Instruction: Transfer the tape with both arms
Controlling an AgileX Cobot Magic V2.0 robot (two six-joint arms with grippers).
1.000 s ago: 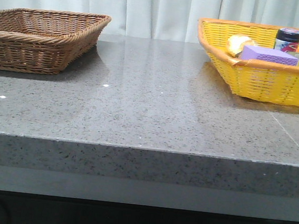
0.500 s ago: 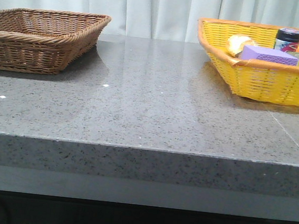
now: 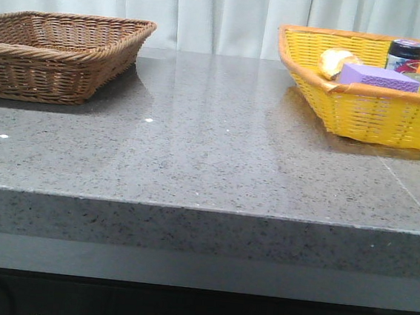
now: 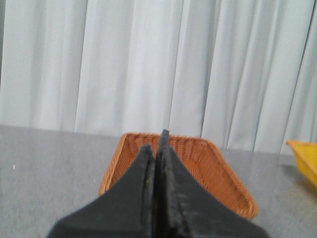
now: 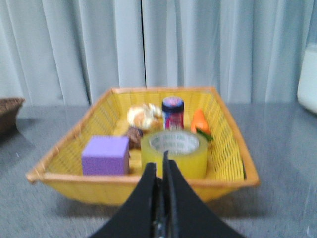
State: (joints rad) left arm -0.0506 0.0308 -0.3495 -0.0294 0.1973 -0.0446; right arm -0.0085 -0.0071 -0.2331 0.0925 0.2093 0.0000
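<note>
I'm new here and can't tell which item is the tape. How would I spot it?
Look at the yellow basket on the right side of the grey table. The tape stands near its front edge, beside a purple block and before a dark-lidded jar. It is the only ring: a translucent yellow roll with a white core.

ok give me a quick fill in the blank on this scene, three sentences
1. The tape lies in the ____ basket.
2. The purple block sits in the ____ basket as the tape.
3. The left gripper has its jaws ____.

Missing words: yellow; same; shut
</note>
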